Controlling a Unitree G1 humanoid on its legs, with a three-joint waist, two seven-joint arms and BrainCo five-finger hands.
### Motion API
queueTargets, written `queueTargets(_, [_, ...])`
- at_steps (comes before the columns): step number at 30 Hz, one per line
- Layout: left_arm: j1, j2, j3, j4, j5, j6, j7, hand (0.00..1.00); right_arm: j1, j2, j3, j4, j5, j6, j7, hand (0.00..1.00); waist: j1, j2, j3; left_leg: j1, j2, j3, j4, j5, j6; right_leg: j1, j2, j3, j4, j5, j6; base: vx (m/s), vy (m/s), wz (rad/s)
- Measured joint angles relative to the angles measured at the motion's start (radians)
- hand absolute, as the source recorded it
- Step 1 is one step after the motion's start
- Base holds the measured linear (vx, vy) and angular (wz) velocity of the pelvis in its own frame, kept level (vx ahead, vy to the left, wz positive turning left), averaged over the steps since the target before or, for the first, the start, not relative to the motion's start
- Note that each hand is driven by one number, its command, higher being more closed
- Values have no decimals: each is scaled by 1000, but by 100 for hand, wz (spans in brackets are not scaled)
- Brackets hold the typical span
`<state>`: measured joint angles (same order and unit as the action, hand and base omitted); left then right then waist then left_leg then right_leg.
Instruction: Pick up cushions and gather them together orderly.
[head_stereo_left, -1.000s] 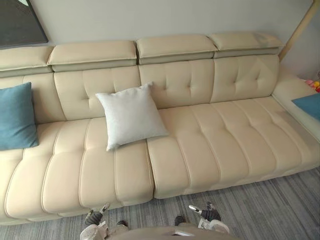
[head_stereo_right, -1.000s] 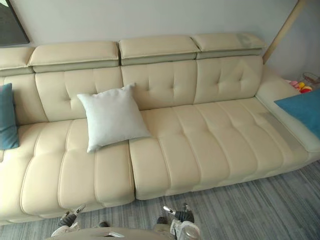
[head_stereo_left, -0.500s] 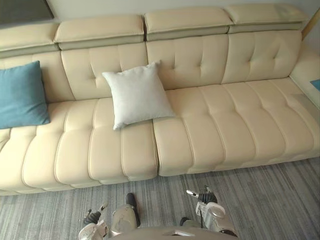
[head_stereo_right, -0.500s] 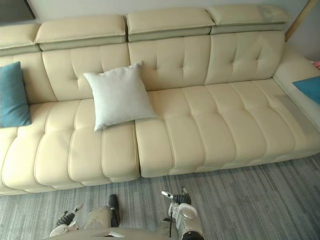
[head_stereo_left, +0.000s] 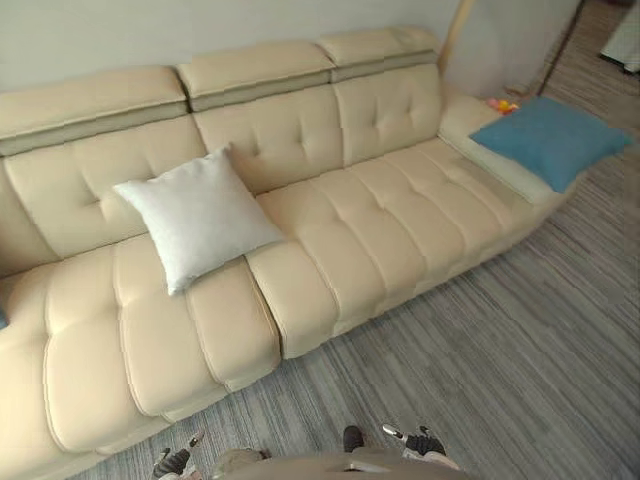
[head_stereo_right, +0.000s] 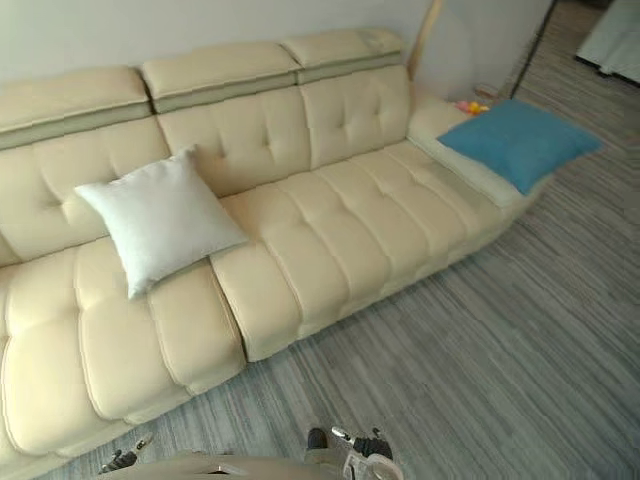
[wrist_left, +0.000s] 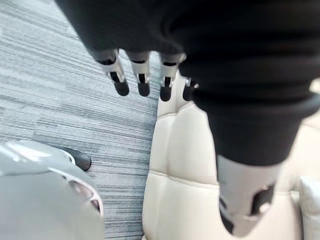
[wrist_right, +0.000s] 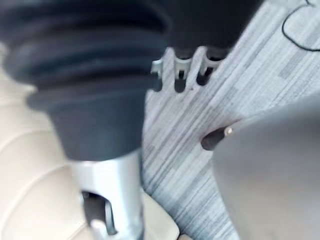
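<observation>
1. Left eye view: a cream sofa (head_stereo_left: 365, 235) stands along the wall (head_stereo_left: 100, 30) on a grey striped floor (head_stereo_left: 490, 360). A white cushion (head_stereo_left: 198, 217) stands tilted on one corner, leaning against the backrest on the sofa's left half. Its lower edge rests on the seat just beside the seam between two seat sections. A blue cushion (head_stereo_left: 548, 137) lies flat on the sofa's far right end, well apart from the white one. Small bright objects (head_stereo_left: 500, 104) sit near it, in the corner by a slanting wooden pole (head_stereo_left: 455, 30). The left hand (head_stereo_left: 172, 463) and right hand (head_stereo_left: 418, 441) hang low over the floor in front of the sofa, touching neither cushion.
2. Right eye view: the same layout, with the blue cushion's outer corner jutting past the sofa's edge.
3. Left wrist view: the left hand is released, its fingers (wrist_left: 142, 82) nearly straight and the thumb apart. It grasps nothing, with the floor and the sofa's front edge beyond it.
4. Right wrist view: the right hand is likewise relaxed and empty, its fingers (wrist_right: 180, 75) loose above the floor beside the sofa's cream edge.
</observation>
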<state>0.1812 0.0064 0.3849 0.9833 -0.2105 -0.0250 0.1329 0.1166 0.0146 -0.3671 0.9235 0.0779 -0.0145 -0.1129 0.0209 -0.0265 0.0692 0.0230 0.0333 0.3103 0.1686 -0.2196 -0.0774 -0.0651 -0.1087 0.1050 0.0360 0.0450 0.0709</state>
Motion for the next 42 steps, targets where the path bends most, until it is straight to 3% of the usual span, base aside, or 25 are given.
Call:
queueTargets(5, [-26,-3,-27,19,70,5,-18,0,-12,-15,3,1,-2,0,3,0,5,26,-10,46,6,50,-13,19,29,-22,39,86,-16,22,5,126,1,-75])
queueTargets(8, [-46,-7,-42,21,100,6,-31,0,-38,-24,25,-1,-2,-3,4,0,6,41,-7,51,39,141,-13,11,42,-94,101,95,-2,93,-21,76,-35,-133])
queueTargets(9, [-62,-12,-47,21,109,6,-32,0,-49,-23,42,-5,-2,-4,4,0,5,44,-3,53,54,192,-10,12,44,-125,124,20,5,126,-57,75,-86,-188])
queueTargets(10, [-75,-17,-72,19,127,6,-32,0,-62,-23,49,-6,-5,-4,4,0,5,57,10,63,75,256,-2,11,50,-144,119,-165,24,99,-144,68,-122,-156])
queueTargets(11, [-79,-18,-83,18,136,6,-32,0,-67,-24,48,-6,-6,-4,4,0,0,53,13,76,69,272,-2,10,51,-145,101,-275,54,46,-177,46,-160,-137])
queueTargets(12, [-82,-19,-112,18,148,6,-33,0,-59,-33,43,-1,-6,-1,4,0,-3,61,22,114,61,309,-7,6,56,-143,58,-438,123,-41,-174,27,-112,-100])
queueTargets(13, [-79,-22,-128,18,157,5,-33,0,-47,-42,40,-2,-5,-4,3,0,-19,72,27,151,59,330,-4,4,53,-124,9,-589,185,-77,-180,47,-96,-95])
queueTargets(15, [-76,-17,-133,19,157,6,-33,0,-50,-54,41,3,-6,-4,4,0,-28,82,26,174,61,331,-10,1,48,-118,8,-623,207,-110,-153,90,-125,-84])
queueTargets(18, [-79,-15,-153,19,157,7,-31,0,-80,-66,26,41,-6,-1,3,0,-28,86,36,167,87,334,11,-11,22,-162,41,-584,237,-136,-142,79,-165,-77])
queueTargets(20, [-84,-17,-151,17,154,11,-28,0,-89,-63,5,45,-3,-2,3,0,-26,84,52,133,133,338,149,-19,9,-168,58,-555,263,-161,-145,113,-199,-71])
queueTargets(21, [-86,-17,-148,9,154,12,-27,0,-89,-62,5,47,-1,-1,3,0,-25,87,61,76,215,305,377,-11,5,-139,81,-518,258,-168,-149,159,-179,-51])
queueTargets(23, [-86,-24,-134,-1,153,10,-25,0,-85,-60,12,46,3,-1,2,0,-15,89,77,3,292,231,618,7,38,-100,118,-470,257,-182,-165,182,-129,-84])
queueTargets(25, [-85,-32,-128,-21,153,10,-25,0,-79,-59,13,36,6,-1,0,0,-6,101,82,-84,295,122,780,-26,40,-59,152,-412,259,-210,-187,200,-67,-102])
queueTargets(26, [-85,-33,-128,-27,152,9,-24,0,-81,-59,13,36,7,1,0,0,-2,100,82,-135,260,63,790,-46,27,-44,160,-380,256,-218,-189,183,-19,-107])
queueTargets(27, [-85,-42,-123,-46,146,5,-23,0,-77,-59,9,37,8,6,-1,0,14,98,82,-197,218,12,747,-61,27,-28,172,-326,245,-222,-182,191,-1,-106])
queueTargets(28, [-85,-45,-121,-52,145,4,-22,0,-77,-59,9,37,8,10,-1,0,17,98,82,-220,208,4,711,-63,30,-22,175,-309,237,-222,-179,210,27,-102])
queueTargets(31, [-84,-55,-117,-74,146,2,-8,0,-70,-55,10,29,14,18,-4,0,22,94,84,-301,154,-20,395,-45,19,33,181,-248,163,-218,-155,250,59,-72])
queueTargets(34, [-85,-67,-105,-95,145,2,-1,0,-72,-49,12,12,15,18,-5,0,53,89,81,-333,90,-123,80,80,19,66,182,-163,123,-236,-127,315,124,-74])
queueTargets(36, [-87,-65,-97,-100,143,1,0,0,-85,-37,13,6,15,18,-4,0,78,71,65,-335,58,-173,59,200,51,70,173,-73,133,-271,-89,524,255,-111])
queueTargets(37, [-86,-64,-90,-100,141,1,1,0,-86,-31,14,6,14,18,-4,0,82,68,51,-328,48,-169,72,220,68,65,160,-52,155,-293,-78,549,271,-103])
queueTargets(38, [-86,-55,-83,-102,136,1,5,0,-79,-14,13,5,13,18,-3,0,80,32,46,-316,37,-116,105,176,84,55,125,-30,212,-324,-39,443,205,-69])
queueTargets(39, [-87,-50,-81,-102,134,1,9,0,-80,-7,15,5,10,18,-1,0,80,18,46,-305,28,-100,122,148,90,42,110,-28,254,-331,-19,641,278,-82])
queueTargets(40, [-87,-43,-81,-96,134,2,17,0,-71,11,26,-5,4,17,0,0,83,-1,42,-256,16,-58,151,86,103,4,84,-30,407,-346,13,505,219,-79])
queueTargets(42, [-87,-31,-104,-88,133,3,19,0,-71,16,46,-9,3,18,3,0,80,-4,48,-176,9,-23,159,35,122,-86,65,-36,692,-302,110,495,223,-60])
